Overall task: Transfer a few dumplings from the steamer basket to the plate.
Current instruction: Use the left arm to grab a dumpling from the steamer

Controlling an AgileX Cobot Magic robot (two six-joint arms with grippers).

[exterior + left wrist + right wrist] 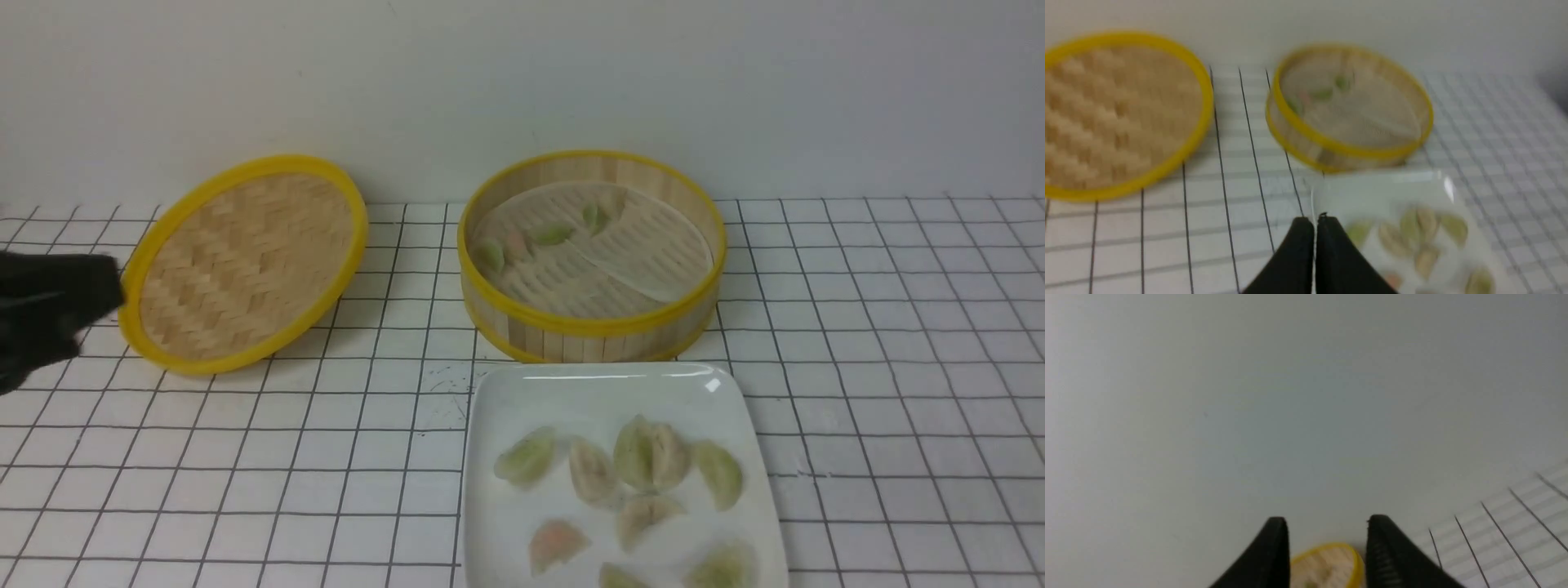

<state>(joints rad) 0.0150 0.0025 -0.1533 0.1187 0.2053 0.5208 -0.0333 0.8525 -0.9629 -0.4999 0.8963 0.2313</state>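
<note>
1. Several dumplings point(649, 453) lie on the plate point(604, 392), lower centre. A few more sit in the steamer basket point(592, 331), just above it.
2. The left gripper point(1314, 221) is pressed closed and empty; the right gripper point(1327, 524) gapes, also empty (both clear of the food).
3. This looks like a move between transfers. Another pick calls for parted jaws lowered over a basket dumpling.

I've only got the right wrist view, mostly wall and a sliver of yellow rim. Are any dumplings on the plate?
Observer: Yes, the front view shows several dumplings lying on the plate.
Operator: Any left in the steamer basket?
Observer: A few dumplings lie in the left half of the steamer basket.
Operator: And the left gripper?
Observer: The left gripper is shut with nothing in it.
</note>
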